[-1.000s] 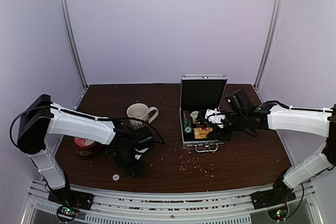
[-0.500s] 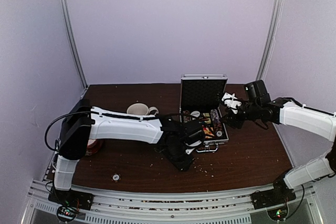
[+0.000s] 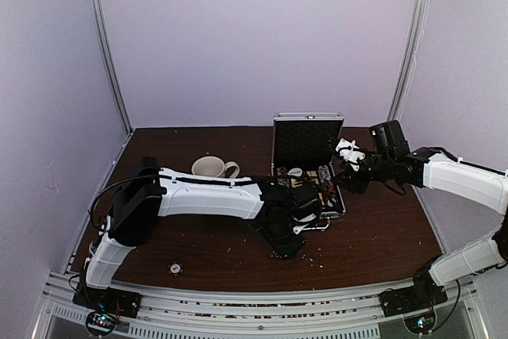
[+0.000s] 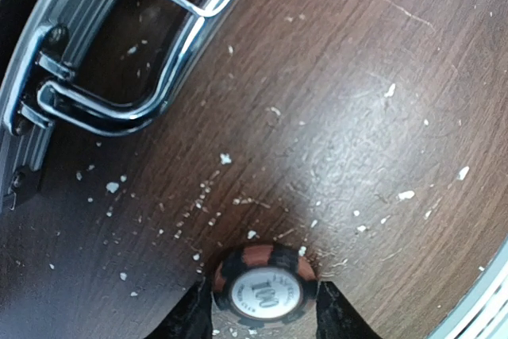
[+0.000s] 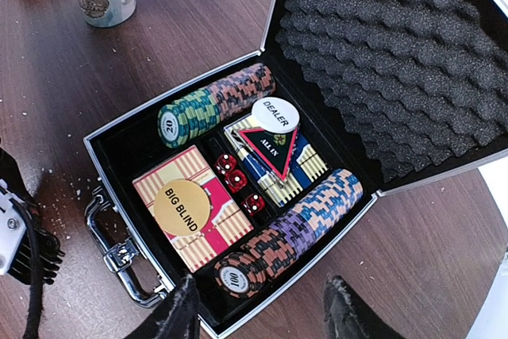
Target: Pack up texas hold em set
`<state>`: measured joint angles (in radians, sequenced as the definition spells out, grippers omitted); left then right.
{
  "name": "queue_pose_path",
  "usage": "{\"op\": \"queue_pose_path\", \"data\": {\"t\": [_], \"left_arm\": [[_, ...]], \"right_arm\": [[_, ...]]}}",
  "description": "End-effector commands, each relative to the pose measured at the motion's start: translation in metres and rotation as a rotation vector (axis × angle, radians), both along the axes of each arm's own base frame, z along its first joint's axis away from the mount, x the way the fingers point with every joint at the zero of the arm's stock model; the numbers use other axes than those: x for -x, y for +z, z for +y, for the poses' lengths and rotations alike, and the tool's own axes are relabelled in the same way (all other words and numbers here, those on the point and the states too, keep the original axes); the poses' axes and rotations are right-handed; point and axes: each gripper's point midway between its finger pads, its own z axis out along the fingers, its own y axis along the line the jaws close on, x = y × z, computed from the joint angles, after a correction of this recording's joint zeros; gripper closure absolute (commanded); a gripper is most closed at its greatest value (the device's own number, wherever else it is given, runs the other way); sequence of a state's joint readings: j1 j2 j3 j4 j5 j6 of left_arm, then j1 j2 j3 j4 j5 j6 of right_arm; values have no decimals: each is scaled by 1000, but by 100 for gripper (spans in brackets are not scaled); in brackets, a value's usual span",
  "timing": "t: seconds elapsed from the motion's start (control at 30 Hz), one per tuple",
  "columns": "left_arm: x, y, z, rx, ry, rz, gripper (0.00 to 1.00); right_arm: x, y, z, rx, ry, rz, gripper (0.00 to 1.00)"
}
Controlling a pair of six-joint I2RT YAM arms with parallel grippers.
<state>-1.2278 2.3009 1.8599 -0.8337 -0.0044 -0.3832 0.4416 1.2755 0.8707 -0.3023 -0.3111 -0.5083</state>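
Dark wood worktop [image 3: 381, 236] speckled with pale crumbs, plain lilac walls behind, and on it the packing looks close to finished. The silver briefcase [image 3: 308, 139] stands open toward the right of the surface with its foam-lined lid [image 5: 397, 61] upright, and the black tray is nearly full. A row of chips [image 5: 216, 105] runs along the back with a green "20" at its end, and a second row [image 5: 295, 232] along the front shows a "100" face at its end. The white dealer button [image 5: 275, 114] and a red "ALL IN" triangle [image 5: 270, 147] lie on the blue-yellow card box [image 5: 298, 168]. Small red dice [image 5: 236, 174] fill the middle slot, and a gold "BIG BLIND" disc [image 5: 181, 206] rests on a striped pink box [image 5: 214, 232]. What seems left is a stray chip [image 4: 266, 287], orange and black, marked 100. The left arm [image 3: 206, 196] reaches down just in front of the case handle [image 4: 119, 117], and the left jaws are part open around that chip at the worktop — whether it is lifted clear I cannot tell. By my reading it goes into the case, then the lid gets shut and latched. The right jaws hang open and empty beside the case's right side, fingers [image 5: 181, 311] apart. A small pale round piece [image 3: 175, 268] lies well apart near the front edge, too small to identify. A white mug [image 3: 210, 167] stands left of the case.
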Motion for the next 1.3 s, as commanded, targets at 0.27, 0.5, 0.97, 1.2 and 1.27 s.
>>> {"op": "queue_pose_path", "data": {"t": [0.27, 0.5, 0.97, 1.2, 1.27], "left_arm": [[-12, 56, -1, 54, -15, -106, 48], [-63, 106, 56, -22, 43, -336, 46], [-172, 245, 197, 248, 404, -854, 40], [-175, 246, 229, 300, 462, -872, 38], [-174, 247, 228, 305, 459, -868, 38]], "right_arm": [[1, 23, 11, -43, 52, 16, 44], [20, 3, 26, 44, 154, 117, 38], [112, -73, 88, 362, 567, 283, 41], [122, -91, 107, 482, 660, 271, 44], [122, -97, 110, 514, 677, 268, 44]]}}
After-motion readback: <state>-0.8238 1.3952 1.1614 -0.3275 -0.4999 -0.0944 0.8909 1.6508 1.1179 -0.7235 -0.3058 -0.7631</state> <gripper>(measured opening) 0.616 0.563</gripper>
